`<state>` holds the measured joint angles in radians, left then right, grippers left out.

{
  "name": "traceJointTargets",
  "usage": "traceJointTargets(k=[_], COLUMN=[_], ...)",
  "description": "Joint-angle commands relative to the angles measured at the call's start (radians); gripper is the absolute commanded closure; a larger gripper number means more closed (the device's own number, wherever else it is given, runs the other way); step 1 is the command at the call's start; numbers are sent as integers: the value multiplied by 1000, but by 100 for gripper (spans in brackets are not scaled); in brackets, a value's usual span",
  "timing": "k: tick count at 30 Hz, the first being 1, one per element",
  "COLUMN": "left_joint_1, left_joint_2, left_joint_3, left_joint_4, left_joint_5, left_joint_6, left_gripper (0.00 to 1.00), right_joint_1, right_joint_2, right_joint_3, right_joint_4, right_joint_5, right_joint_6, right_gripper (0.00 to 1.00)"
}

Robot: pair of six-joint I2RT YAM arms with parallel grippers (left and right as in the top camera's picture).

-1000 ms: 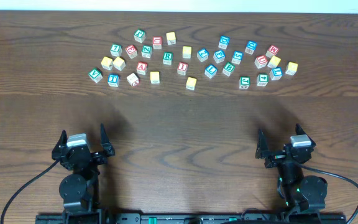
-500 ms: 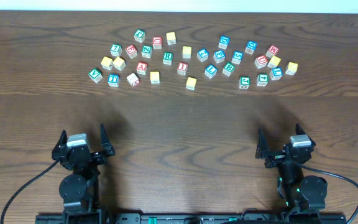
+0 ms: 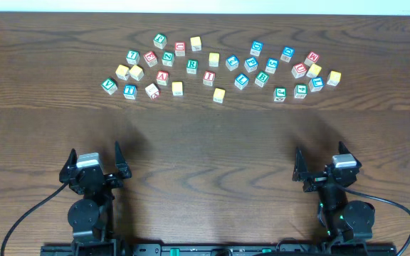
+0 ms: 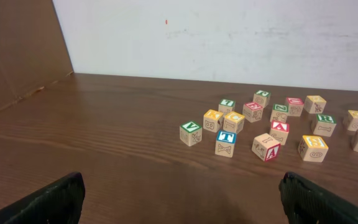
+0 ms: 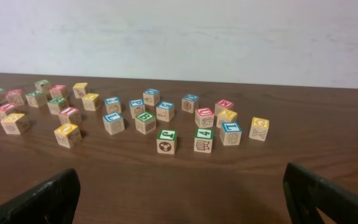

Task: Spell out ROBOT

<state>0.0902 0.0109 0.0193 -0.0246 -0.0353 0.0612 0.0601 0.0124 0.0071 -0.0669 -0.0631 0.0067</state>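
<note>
The left gripper (image 3: 95, 158) is sitting at the lower left of the overhead frame and the right gripper (image 3: 321, 160) at the lower right. Both are standing with fingers spread wide, gripping nothing, well apart from the cubes. In each wrist view only the dark fingertips are showing, cut off at the bottom corners, with bare table (image 4: 104, 155) lying between them.

The cubes are lying scattered in a loose band across the upper middle of the overhead frame. The green-framed R cube (image 3: 192, 66) is sitting near the band's centre, the green-framed B cube (image 3: 262, 78) right of centre, and the blue-framed T cube (image 3: 129, 91) at the band's lower left end.

A yellow-faced cube (image 3: 219, 94) is lying at the band's lower edge near the centre, with a second yellow-faced cube (image 3: 177, 88) to its left. From above their faces are looking too small to read, and several other yellow cubes are looking just like them.

In the left wrist view the band is running off the right edge, which is cutting through the last cube. In the right wrist view the left edge is clipping the nearest red cube, and the far cubes' letters are blurring out.
</note>
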Motion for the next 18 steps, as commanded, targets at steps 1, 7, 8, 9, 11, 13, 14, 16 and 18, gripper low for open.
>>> traceJointTargets(k=[1,7,8,9,11,13,14,16,18], left_joint_1=[5,5,5,5,5,5,5,5,5], left_joint_2=[-7,-7,-7,-7,-7,-7,-7,-7,-7], left_joint_3=[-15,-15,-15,-15,-15,-15,-15,-15,-15], left_joint_4=[-45,-45,-45,-45,-45,-45,-45,-45,-45], left_joint_5=[-14,-14,-14,-14,-14,-14,-14,-14,-14], left_joint_6=[17,17,17,17,17,17,17,17,17], left_gripper=[2,1,1,2,1,1,2,1,1], right_joint_1=[-6,-6,-6,-6,-6,-6,-6,-6,-6], right_joint_2=[-6,-6,-6,-6,-6,-6,-6,-6,-6], right_joint_3=[-2,-2,-2,-2,-2,-2,-2,-2,-2], right_joint_4=[-3,-5,-5,-5,-5,-5,-5,-4,-5], right_joint_5=[24,35,35,35,35,35,35,35,35], right_joint_6=[-1,-1,-1,-1,-1,-1,-1,-1,-1], right_gripper=[1,1,1,1,1,1,1,1,1])
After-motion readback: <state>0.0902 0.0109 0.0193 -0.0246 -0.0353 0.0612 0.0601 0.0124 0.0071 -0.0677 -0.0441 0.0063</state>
